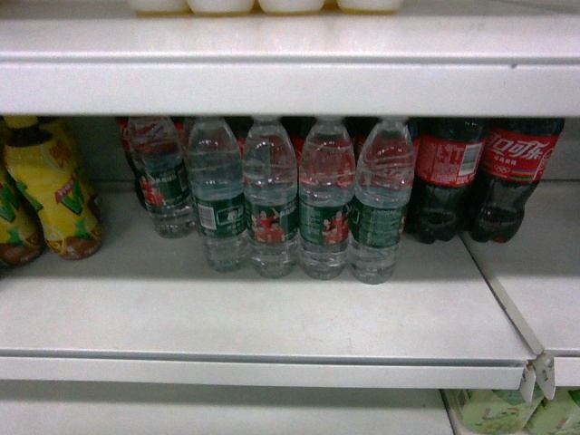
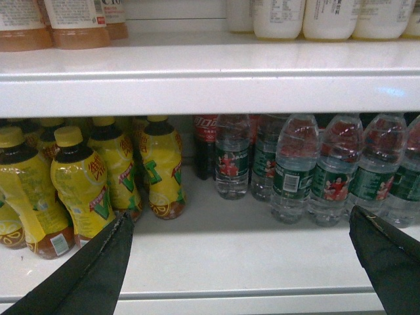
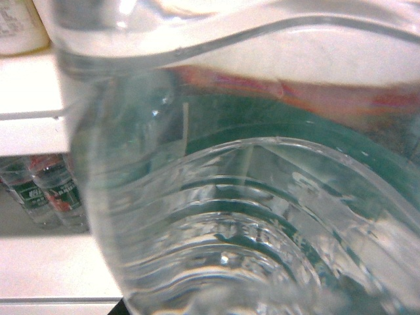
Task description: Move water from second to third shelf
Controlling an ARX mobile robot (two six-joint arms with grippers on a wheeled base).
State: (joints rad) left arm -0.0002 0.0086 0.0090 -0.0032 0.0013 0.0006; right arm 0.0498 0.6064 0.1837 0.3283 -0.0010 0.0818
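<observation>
Two dark fingers of the left gripper (image 2: 239, 262) are rising from the lower corners of the frame, spread wide with nothing between them. Yellow-wrapped drink bottles (image 2: 82, 190) are crowding the left of the white shelf (image 2: 223, 230). Green-labelled water bottles (image 2: 292, 169) are standing in a row at right, a red-labelled cola bottle (image 2: 205, 146) showing behind them at centre. White bottles (image 2: 328, 16) are sitting on the shelf above.

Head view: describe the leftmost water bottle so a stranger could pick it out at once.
On the middle white metal shelf, clear ribbed plastic water bottles with green labels stand between yellow-wrapped drink bottles and dark red-labelled cola bottles. The leftmost water bottle is the one: unlike its four neighbours lined up in front, it stands further back.
</observation>
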